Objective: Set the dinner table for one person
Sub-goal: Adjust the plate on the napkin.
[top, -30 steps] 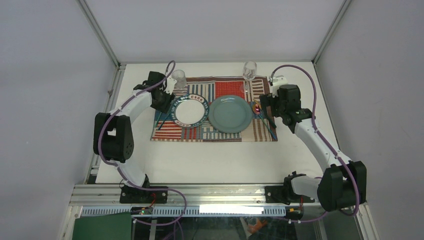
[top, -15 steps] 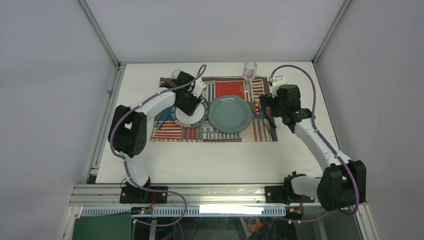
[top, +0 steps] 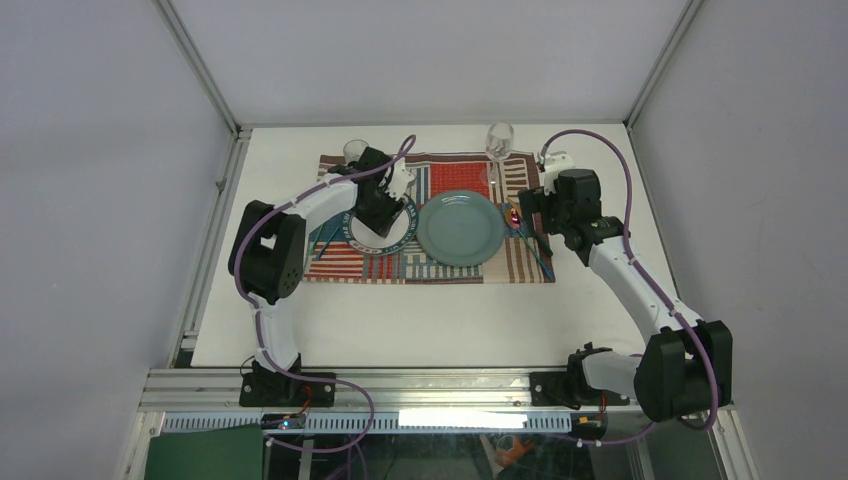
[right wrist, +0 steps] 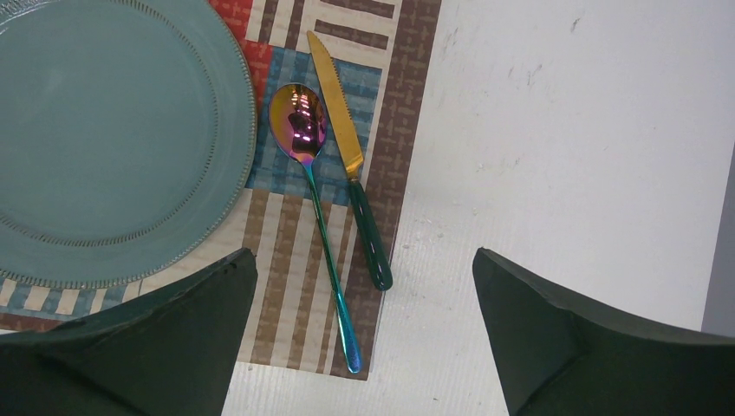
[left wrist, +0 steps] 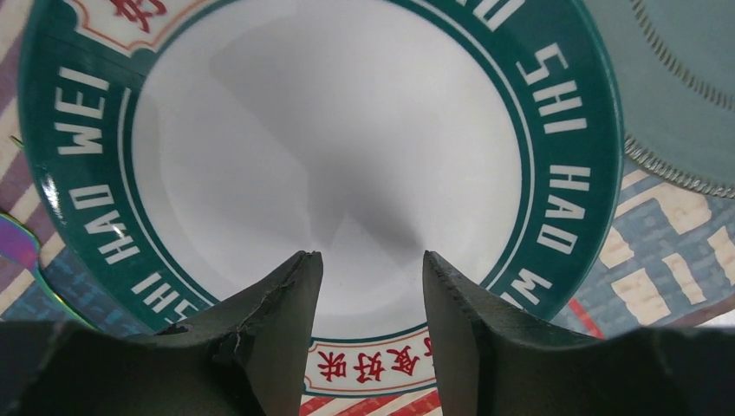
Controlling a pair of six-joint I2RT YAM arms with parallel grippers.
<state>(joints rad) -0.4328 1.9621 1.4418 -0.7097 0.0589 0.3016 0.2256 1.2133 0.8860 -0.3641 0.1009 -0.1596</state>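
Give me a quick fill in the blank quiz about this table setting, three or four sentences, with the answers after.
1. The spoon lies between the teal plate and the ____.
2. The left hand hangs over a white plate whose lettered rim is ____.
3. Both plates rest on the patchwork ____.
4. The jaws of the right hand stand ____.
Missing words: knife, green, placemat, open.

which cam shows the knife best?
Right wrist: the whole knife is in view, gold serrated blade and dark green handle, beside the spoon at the placemat edge. Top external gives only a thin streak right of the teal plate, hard to tell from the spoon. Left wrist misses it.
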